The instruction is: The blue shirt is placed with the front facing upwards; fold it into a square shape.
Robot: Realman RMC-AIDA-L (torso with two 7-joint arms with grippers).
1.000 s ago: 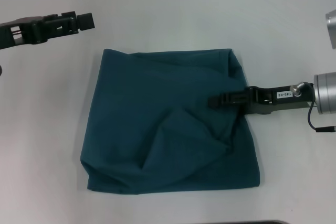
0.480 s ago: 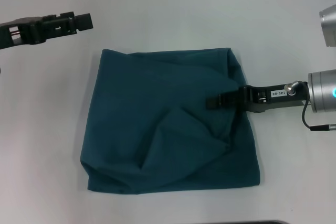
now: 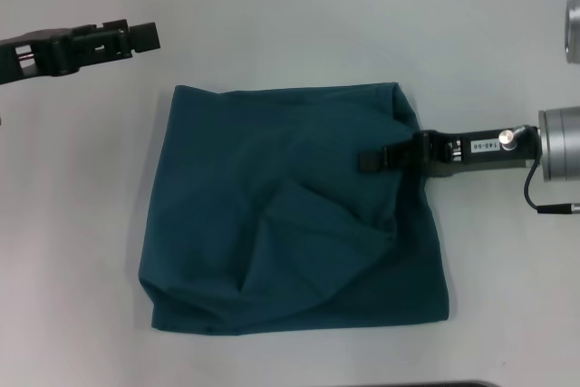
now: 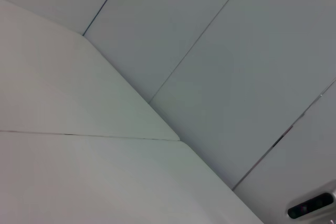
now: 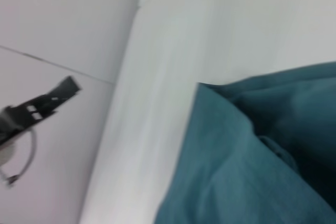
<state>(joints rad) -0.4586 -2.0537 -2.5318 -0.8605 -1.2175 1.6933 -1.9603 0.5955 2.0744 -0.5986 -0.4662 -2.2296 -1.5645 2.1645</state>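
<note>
Teal-blue cotton, the blue shirt [image 3: 290,215] lies on the white table [image 3: 299,24] folded into a rough, rumpled square; only smoothing seems left. No chest lettering shows. The right gripper [image 3: 370,160] rests over the shirt's right edge, the left gripper [image 3: 149,35] beyond its upper-left corner; I cannot tell either's opening.
</note>
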